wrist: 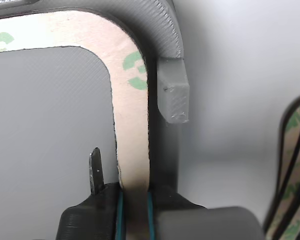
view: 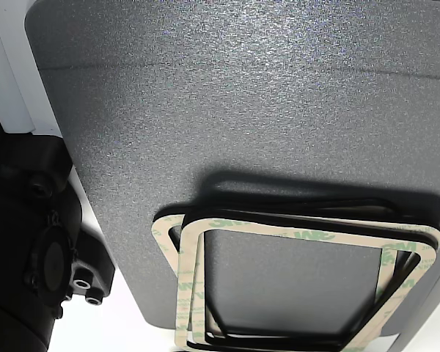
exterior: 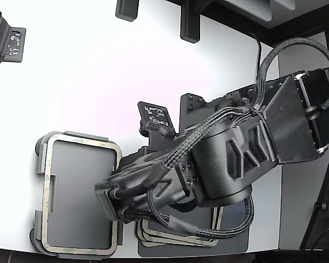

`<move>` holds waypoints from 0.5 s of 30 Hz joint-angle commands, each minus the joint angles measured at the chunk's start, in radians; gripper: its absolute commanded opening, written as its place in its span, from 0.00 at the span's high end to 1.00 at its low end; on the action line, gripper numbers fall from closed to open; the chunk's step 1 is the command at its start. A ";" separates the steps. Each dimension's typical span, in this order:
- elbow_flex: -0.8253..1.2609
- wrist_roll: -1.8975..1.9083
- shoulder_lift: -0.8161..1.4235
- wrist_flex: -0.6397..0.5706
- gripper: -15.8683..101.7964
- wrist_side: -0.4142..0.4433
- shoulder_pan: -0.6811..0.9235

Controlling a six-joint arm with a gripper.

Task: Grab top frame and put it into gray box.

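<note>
- While the gripper (wrist: pixel 135 200) pinches one long side of the top frame (wrist: pixel 132 125), that frame already lies flat in the gray box (wrist: pixel 165 30), as the wrist view shows: beige strip running along the inside of the box's raised wall, rounded corner matching rounded corner.
- Seen in the exterior view, the top frame (exterior: pixel 116 164) rings the whole rim of the gray box (exterior: pixel 39 150) at the exterior view's left, its long axis running up and down the picture, parallel with the box's long sides.
- Its jaws stand nearly closed, with only the thin strip between them; a dark fingertip (wrist: pixel 95 170) shows on the inner side of the strip, over the box floor.
- Gripper (exterior: pixel 111 200) and held side sit on the box edge nearest the arm, toward the exterior view's right, so the frame stretches away from the gripper across the box.
- Judging by this, the placing looks all but done; what the next move turns on is letting go without dragging the strip sideways out of its seat beside the edge tab (wrist: pixel 173 95).
- A stack of like frames (view: pixel 293 279) rests on the dark gray mat (view: pixel 242 95), apart from the box, just behind the arm.
</note>
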 commanded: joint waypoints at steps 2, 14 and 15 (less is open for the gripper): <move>-0.038 -0.003 0.021 0.008 0.02 0.008 -0.008; -0.103 -0.175 0.048 -0.109 0.02 0.137 -0.032; -0.089 -0.276 0.067 -0.132 0.02 0.167 -0.035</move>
